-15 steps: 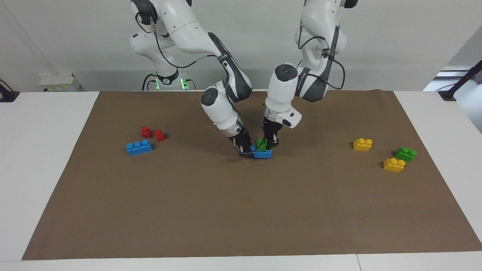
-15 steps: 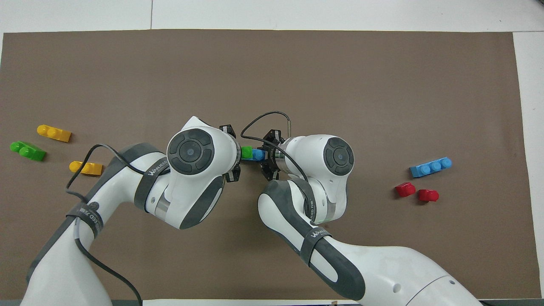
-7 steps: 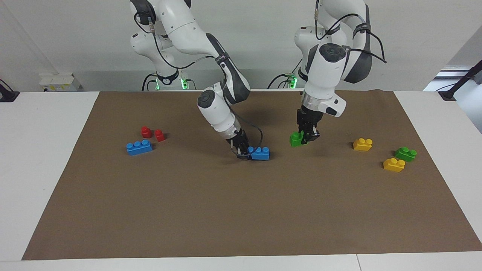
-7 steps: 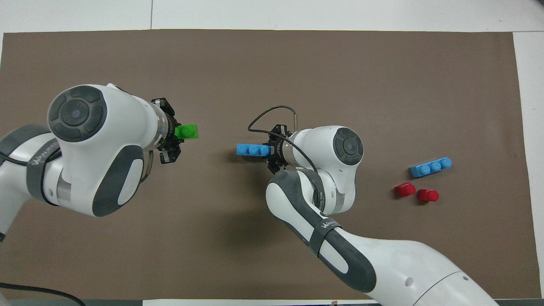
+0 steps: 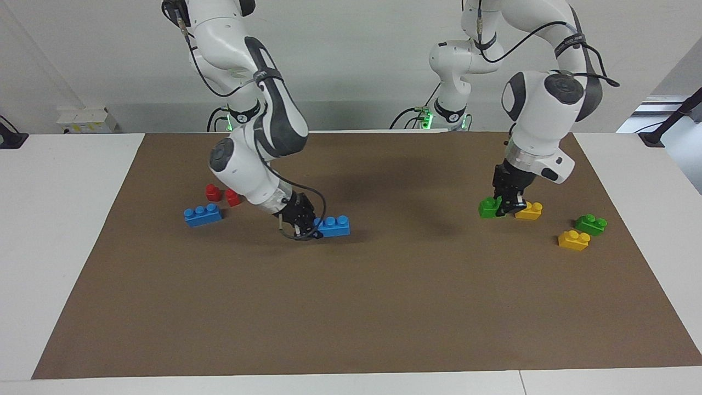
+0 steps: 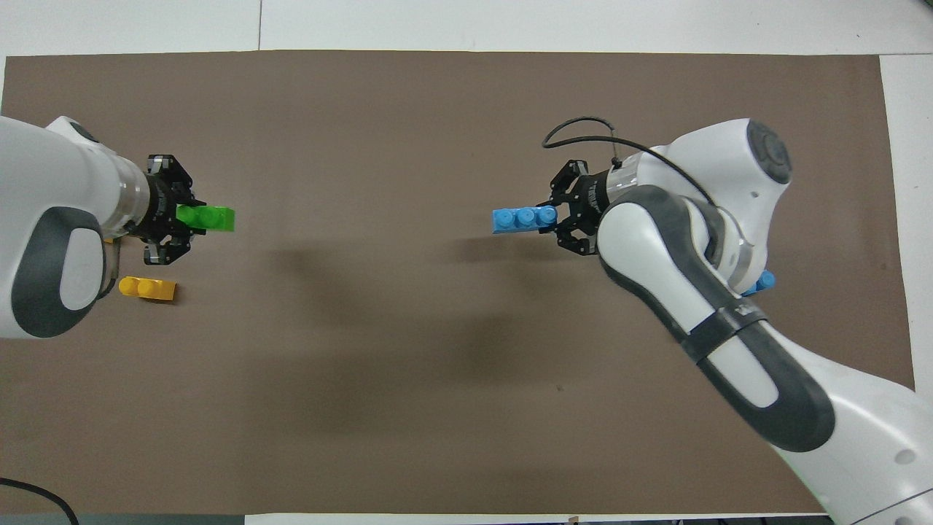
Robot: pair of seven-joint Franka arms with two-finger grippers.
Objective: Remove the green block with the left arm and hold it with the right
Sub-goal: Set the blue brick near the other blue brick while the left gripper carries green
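Arms had pulled further apart: left gripper (image 5: 505,207) fingers clamped the green block (image 5: 487,208) beside a yellow brick (image 5: 530,210), long axis crosswise; right gripper (image 5: 304,222) gripped the blue three-stud brick (image 5: 334,226).

Brown mat (image 5: 351,307) laid over white table (image 5: 60,219). Right arm's end: 1 blue 3-stud brick (image 5: 203,214); 2 red blocks (image 5: 213,192) (image 5: 232,197) sited just beside, nearer robots. Left arm's end: 2 yellow bricks (image 5: 533,211) (image 5: 573,240); 1 loose green brick (image 5: 590,224) set between, apart.
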